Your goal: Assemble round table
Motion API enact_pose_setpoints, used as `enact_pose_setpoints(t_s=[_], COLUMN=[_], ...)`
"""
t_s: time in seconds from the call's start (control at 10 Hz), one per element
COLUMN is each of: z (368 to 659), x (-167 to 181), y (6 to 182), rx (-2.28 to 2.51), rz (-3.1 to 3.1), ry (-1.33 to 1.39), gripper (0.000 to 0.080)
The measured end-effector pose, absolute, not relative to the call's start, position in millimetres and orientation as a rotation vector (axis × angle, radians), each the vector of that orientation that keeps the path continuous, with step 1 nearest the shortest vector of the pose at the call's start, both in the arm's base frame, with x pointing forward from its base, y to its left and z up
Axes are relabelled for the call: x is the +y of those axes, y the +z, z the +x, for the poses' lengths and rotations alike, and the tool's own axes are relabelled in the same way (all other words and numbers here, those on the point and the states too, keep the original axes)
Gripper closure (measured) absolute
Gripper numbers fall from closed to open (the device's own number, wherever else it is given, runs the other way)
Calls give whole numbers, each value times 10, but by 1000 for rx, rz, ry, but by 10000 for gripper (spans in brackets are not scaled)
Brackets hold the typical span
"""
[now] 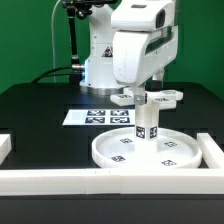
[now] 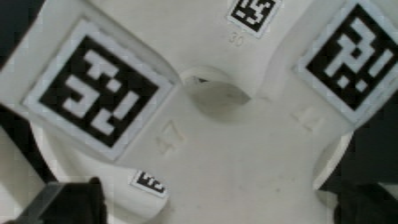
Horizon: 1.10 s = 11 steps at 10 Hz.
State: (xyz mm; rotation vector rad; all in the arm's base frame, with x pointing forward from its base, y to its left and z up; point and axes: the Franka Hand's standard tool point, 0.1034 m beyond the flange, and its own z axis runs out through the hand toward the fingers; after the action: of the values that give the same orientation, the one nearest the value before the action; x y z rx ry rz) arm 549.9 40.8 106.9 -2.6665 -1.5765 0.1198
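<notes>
The large rimmed round disc (image 1: 120, 152) lies flat near the front of the table. The short cylindrical leg (image 1: 147, 126) stands upright on its middle, tags facing the camera. On top of the leg sits the cross-shaped base (image 1: 171, 96), its arms reaching out to both sides. My gripper (image 1: 150, 90) hangs straight down over the base's centre. The wrist view is filled by the base (image 2: 231, 150), with its centre hole (image 2: 217, 92) and large tags. My gripper (image 2: 217, 208) is open there, and dark fingertips (image 2: 71, 203) show at either side of the white part.
The marker board (image 1: 98, 117) lies behind the disc, towards the exterior view's left. Long white border rails (image 1: 90, 181) run along the front and up both sides (image 1: 211, 150). The tabletop is black and the arm's base stands at the back.
</notes>
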Motion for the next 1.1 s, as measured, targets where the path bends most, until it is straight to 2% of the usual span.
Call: enact_pose_setpoints(t_s=[1.1], z=[5432], x=[410], y=[1075], rx=[-1598], rz=[-2628], ry=[165], gripper=[151])
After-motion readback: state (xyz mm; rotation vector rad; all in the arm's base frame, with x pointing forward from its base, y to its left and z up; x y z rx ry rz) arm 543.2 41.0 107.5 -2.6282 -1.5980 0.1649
